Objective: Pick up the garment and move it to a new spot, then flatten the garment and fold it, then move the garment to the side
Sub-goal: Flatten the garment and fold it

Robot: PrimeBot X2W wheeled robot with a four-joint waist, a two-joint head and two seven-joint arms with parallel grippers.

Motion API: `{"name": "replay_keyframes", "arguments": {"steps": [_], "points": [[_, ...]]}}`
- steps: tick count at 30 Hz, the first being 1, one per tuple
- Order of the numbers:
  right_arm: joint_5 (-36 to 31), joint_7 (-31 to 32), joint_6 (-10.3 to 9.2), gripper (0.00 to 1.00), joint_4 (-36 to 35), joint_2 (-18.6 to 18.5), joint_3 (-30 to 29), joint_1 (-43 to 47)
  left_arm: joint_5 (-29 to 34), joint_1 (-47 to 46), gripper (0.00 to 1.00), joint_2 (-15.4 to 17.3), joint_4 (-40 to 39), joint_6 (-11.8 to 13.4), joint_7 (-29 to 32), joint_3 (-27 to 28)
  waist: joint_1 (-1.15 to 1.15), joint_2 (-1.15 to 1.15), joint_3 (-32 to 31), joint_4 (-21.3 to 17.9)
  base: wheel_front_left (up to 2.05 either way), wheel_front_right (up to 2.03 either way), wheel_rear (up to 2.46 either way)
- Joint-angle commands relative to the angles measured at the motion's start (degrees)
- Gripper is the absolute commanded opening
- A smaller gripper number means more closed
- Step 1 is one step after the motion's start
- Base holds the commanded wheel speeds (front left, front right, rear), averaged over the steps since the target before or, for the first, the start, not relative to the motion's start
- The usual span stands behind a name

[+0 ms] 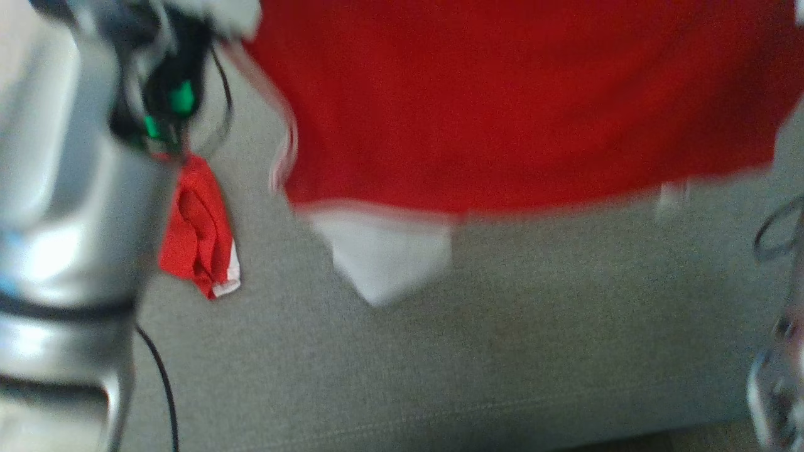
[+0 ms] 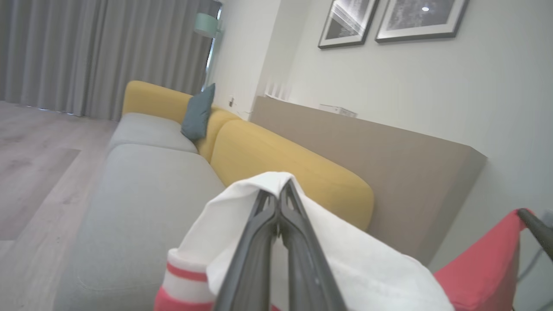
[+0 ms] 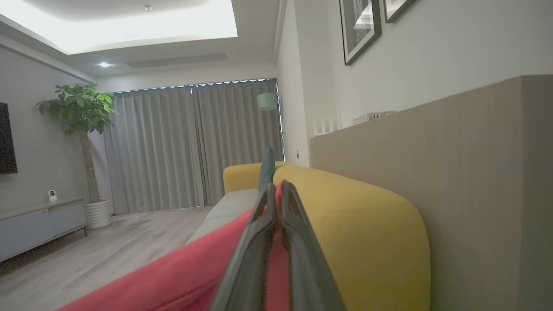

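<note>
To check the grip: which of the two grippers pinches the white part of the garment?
The left gripper: it is shut on white cloth of the garment, while the right gripper is shut on red cloth.

Left forearm [image 1: 63, 207]: silver, blurred, runs up the left edge of the head view. Dark wrist [image 1: 166, 94] with green lights near its top.
Left gripper [image 2: 280, 190]: fingers pressed together, tips pinching a white fold of the garment [image 2: 367, 268].
Right gripper [image 3: 277, 190]: fingers closed, red part of the garment clamped between them.
Right arm [image 1: 779, 370]: blurred sliver at the head view's right edge.
</note>
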Motion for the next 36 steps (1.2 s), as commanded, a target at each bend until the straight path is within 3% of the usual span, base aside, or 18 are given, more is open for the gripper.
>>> {"name": "replay_keyframes", "arguments": {"steps": [1,2,9,16,25,32,36], "points": [[-1.08,-4.09,0.37,0.00,4.78,-1.49,2.64,-10.04,1.56,-10.62,0.00,1.37,3.88,-1.49,-1.68,2.74,0.00,0.00,7.67,-0.11,0.00,0.00,0.00],[-1.08,-4.09,0.37,0.00,4.78,-1.49,2.64,-10.04,1.56,-10.62,0.00,1.37,3.88,-1.49,-1.68,2.74,0.00,0.00,7.67,-0.11,0.00,0.00,0.00],[-2.30,-18.61,0.37,0.00,23.94,-2.46,3.61,-31.23,2.45,-30.23,0.00,-1.64,20.32,-5.34,-11.78,5.90,0.00,0.00,13.03,0.71,0.00,0.00,0.00],[1.45,-26.63,0.37,0.00,36.02,-3.12,7.54,-35.71,2.47,-35.09,0.00,-4.38,31.07,-10.14,-18.65,5.03,0.00,0.00,15.65,2.41,0.00,0.00,0.00],[0.06,-28.06,0.37,0.00,46.83,-5.47,15.89,-27.04,0.71,-25.82,0.00,-6.70,38.73,-14.65,-21.10,2.06,0.00,0.00,18.40,4.80,0.00,0.00,0.00],[4.87,-27.12,0.37,0.00,51.83,-6.75,21.72,-18.57,0.36,-13.10,0.00,-4.91,40.73,-16.90,-20.58,-0.87,0.00,0.00,15.17,5.90,0.00,0.00,0.00],[9.00,-23.28,0.37,0.00,52.62,-8.70,26.12,-13.39,-1.36,-5.66,0.00,-4.39,39.29,-17.51,-19.39,-1.61,0.00,0.00,12.16,6.27,0.00,0.00,0.00]]}}
